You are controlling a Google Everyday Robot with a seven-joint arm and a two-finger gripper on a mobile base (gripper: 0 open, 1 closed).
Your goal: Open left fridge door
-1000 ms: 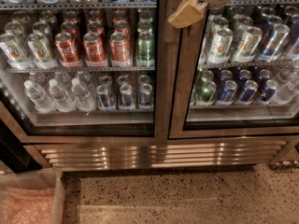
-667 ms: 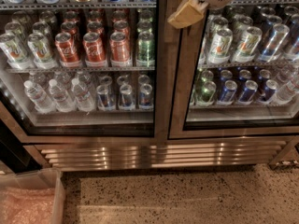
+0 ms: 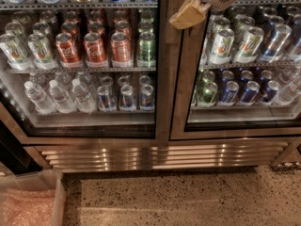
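Observation:
The left fridge door (image 3: pixel 84 79) is a tall glass pane in a brushed steel frame, and it looks shut. Red cola cans (image 3: pixel 94 48) and clear water bottles (image 3: pixel 59 95) show through it. My gripper (image 3: pixel 189 14) is at the top of the camera view. It hangs in front of the steel uprights where the two doors meet, just right of the left door's right edge. Only its tan tip and the white wrist above it are in view.
The matching right glass door (image 3: pixel 244 69) shows green-white and blue cans. A ribbed steel grille (image 3: pixel 160 157) runs under both doors. A clear plastic bin (image 3: pixel 55 199) with pink contents stands at the lower left on the speckled floor (image 3: pixel 188 197).

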